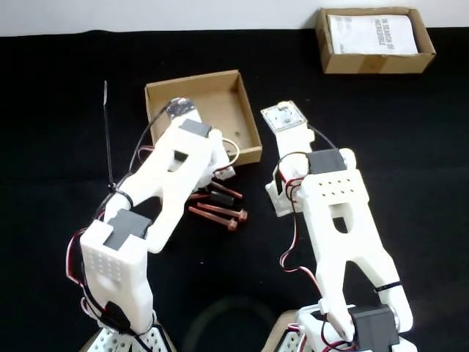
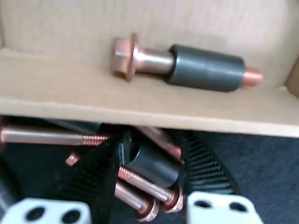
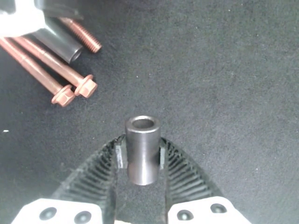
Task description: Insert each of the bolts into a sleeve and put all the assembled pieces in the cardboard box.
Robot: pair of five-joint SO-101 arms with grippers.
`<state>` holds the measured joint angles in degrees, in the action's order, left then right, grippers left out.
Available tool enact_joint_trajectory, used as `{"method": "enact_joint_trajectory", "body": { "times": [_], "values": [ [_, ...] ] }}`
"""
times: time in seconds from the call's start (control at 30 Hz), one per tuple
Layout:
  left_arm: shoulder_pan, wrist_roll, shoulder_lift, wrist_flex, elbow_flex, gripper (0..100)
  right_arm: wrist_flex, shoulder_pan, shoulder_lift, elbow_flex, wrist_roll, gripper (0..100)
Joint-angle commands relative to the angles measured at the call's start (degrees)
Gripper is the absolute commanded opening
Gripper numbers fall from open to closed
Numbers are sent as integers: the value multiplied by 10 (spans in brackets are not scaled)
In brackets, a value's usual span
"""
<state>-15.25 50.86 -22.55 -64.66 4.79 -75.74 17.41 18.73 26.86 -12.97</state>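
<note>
Black cloth table (image 1: 58, 88), cardboard box (image 1: 223, 110) mid-table — second box (image 1: 374, 64) far corner.

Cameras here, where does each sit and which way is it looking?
High view: above the table, looking down on left arm, right arm and the cardboard box.
Left wrist view: on the left arm, past the left gripper, part open, into the box.
Right wrist view: on the right arm, down past the right gripper holding an upright sleeve.
All share the loose bolts.
</note>
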Motion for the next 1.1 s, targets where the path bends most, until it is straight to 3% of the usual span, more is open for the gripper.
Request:
{"method": "enact_joint_trajectory", "body": {
  "times": [0.0,0.27,0.43,0.67,0.93,1.07],
  "values": [
    [16,3,2,46,19,193,6,-6,0,-2,-16,7],
    [26,3,0,91,28,183,6,-7,0,-1,-25,7],
    [27,1,-38,87,-3,2,6,-13,0,-1,-25,7],
    [9,-1,-47,84,-20,9,6,-13,0,-1,-21,7],
    [-33,-8,4,-35,-116,9,6,-8,6,-7,9,7],
    [-47,-66,40,-48,-152,9,6,-8,37,-7,20,7]
  ]
}}
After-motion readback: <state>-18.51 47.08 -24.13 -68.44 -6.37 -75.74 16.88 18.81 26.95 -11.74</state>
